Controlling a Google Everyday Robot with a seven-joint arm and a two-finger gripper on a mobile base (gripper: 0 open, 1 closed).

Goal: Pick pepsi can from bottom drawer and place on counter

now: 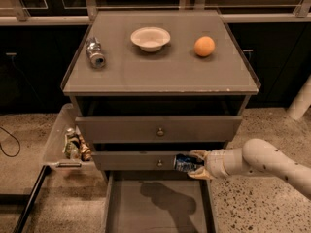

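I've just got one camera, high out front, looking down fairly close at the counter (pixel 160 74), bottom drawer (pixel 155 205) at the frame's edge, gripper (pixel 190 164) clamped on the can (pixel 180 162) lower right.
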